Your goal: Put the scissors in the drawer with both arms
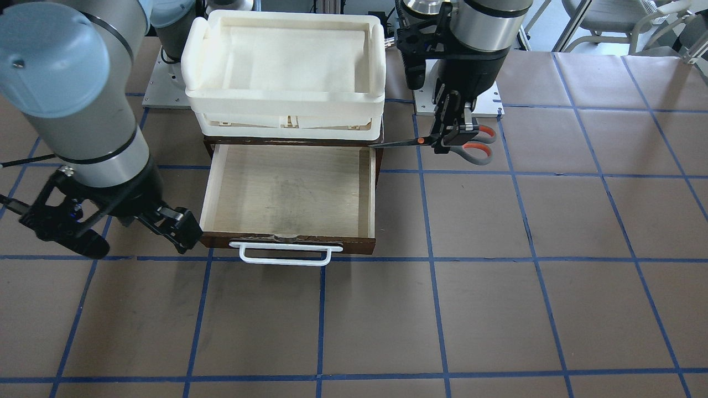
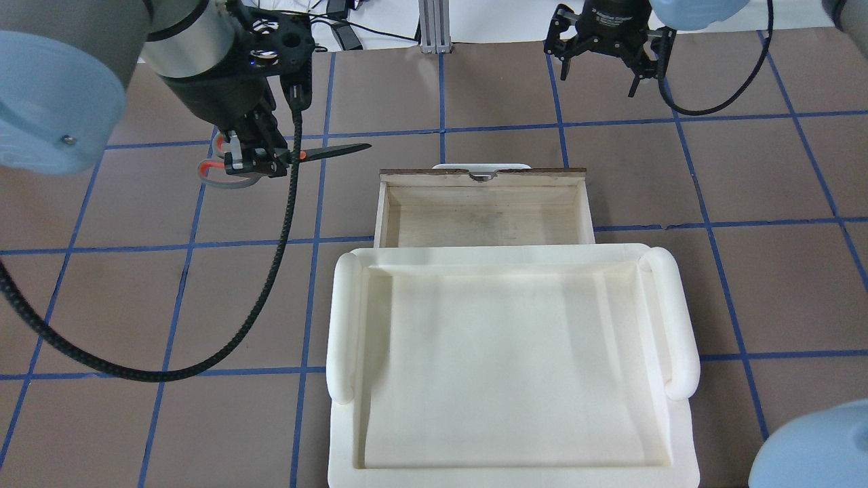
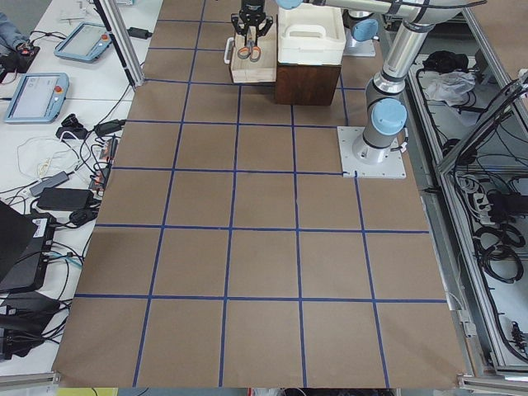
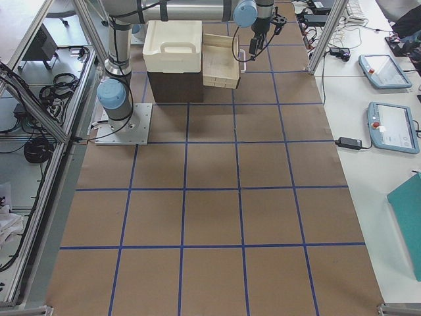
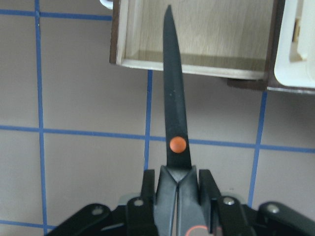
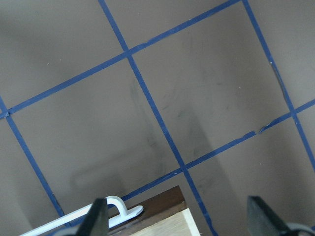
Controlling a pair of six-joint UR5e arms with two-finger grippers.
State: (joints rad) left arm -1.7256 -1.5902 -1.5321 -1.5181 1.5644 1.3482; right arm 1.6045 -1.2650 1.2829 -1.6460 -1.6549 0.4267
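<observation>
right gripper (image 6: 180, 219) spread wide, empty, beside front corner of drawer (image 1: 368, 193); fingertips cut off in wrist view. drawer open, rear hidden under white foam tray (image 1: 285, 105). left gripper (image 5: 177, 196) clenched on scissors (image 1: 420, 141), handle loops partly hidden, blade tip over drawer side wall.

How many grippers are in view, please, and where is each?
2. The left gripper, beside the open drawer, is shut on the scissors; the right gripper is open near the drawer's front corner.

Left gripper (image 1: 451, 138), jaws clamping scissors (image 1: 479, 153), beside open drawer (image 1: 369, 188), right gripper (image 1: 185, 229) at front corner
</observation>
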